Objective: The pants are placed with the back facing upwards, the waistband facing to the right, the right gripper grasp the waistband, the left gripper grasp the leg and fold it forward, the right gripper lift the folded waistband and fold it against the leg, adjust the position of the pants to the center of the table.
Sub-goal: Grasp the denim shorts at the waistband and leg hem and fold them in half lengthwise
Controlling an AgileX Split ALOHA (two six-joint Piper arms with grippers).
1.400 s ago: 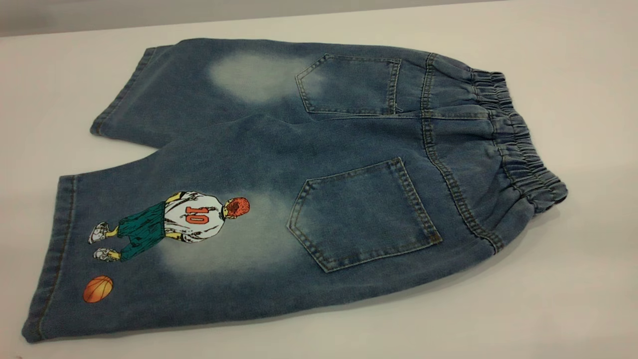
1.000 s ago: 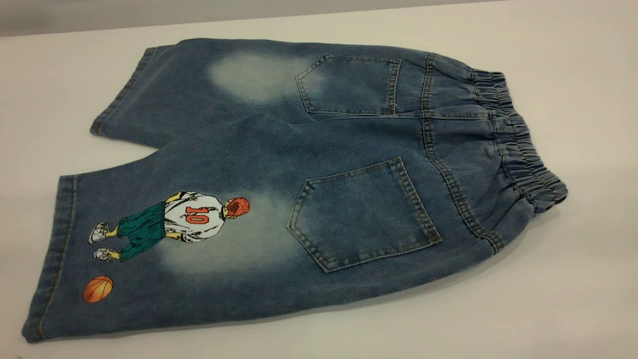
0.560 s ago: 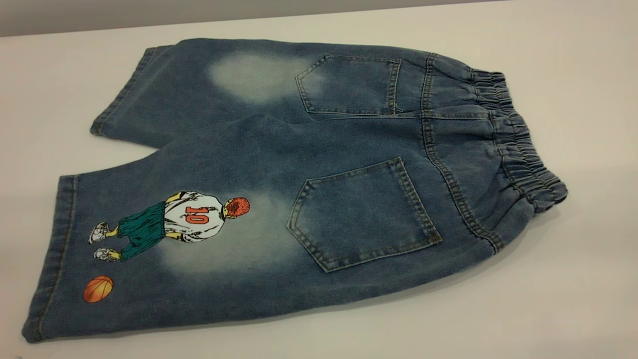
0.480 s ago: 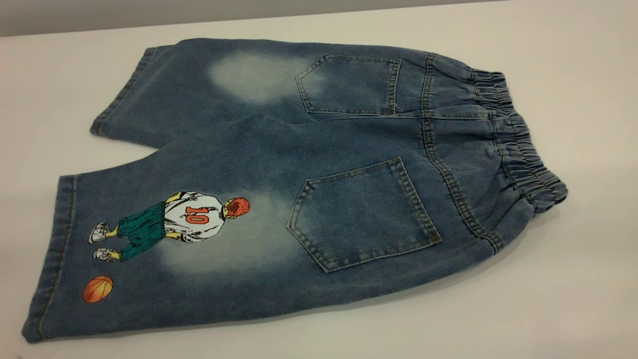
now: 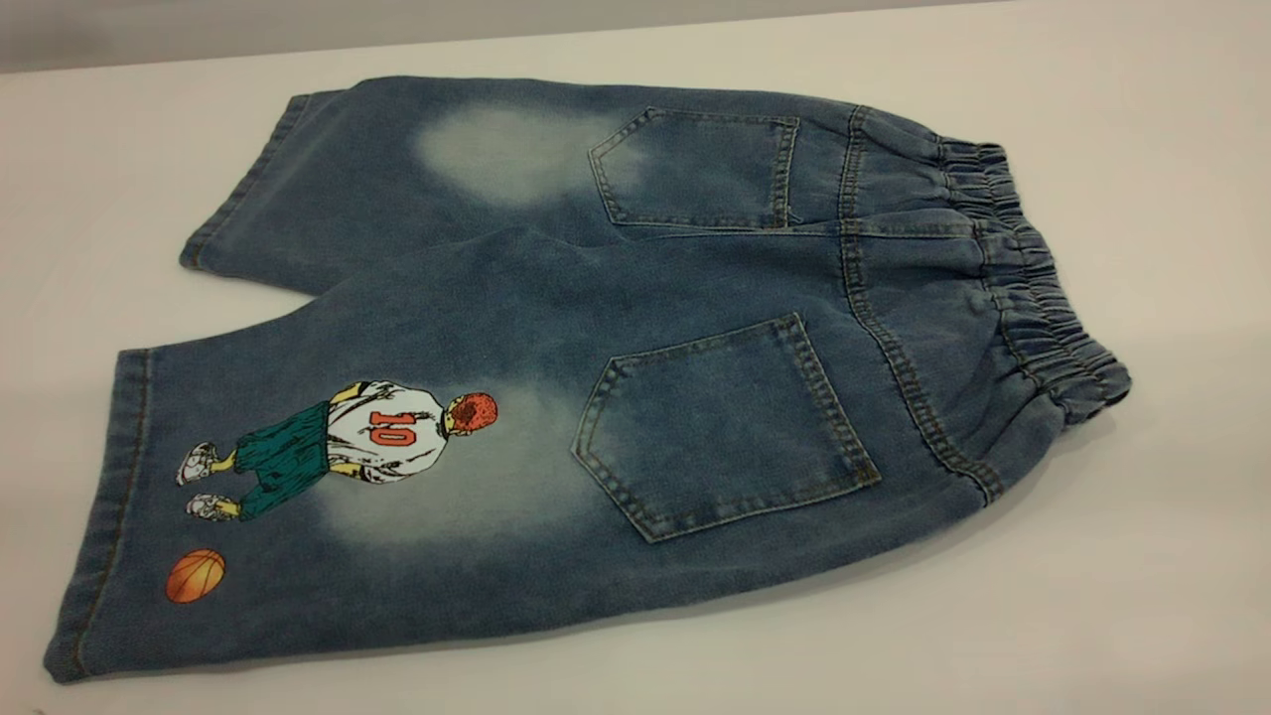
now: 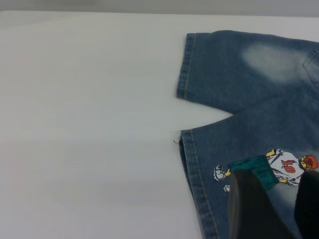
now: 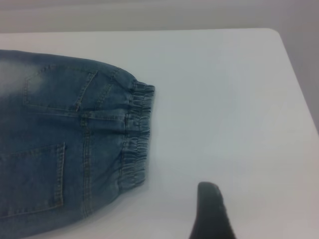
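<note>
table (image 5: 1142,596) bare around pants (image 5: 616,328) | waistband (image 5: 1033,288) edge unobstructed

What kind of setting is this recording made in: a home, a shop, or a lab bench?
Most likely a lab bench for robot trials, not a home. The pants lie alone on a plain white table, a bare grey wall runs behind it, and the black left gripper hangs over the printed leg.
</note>
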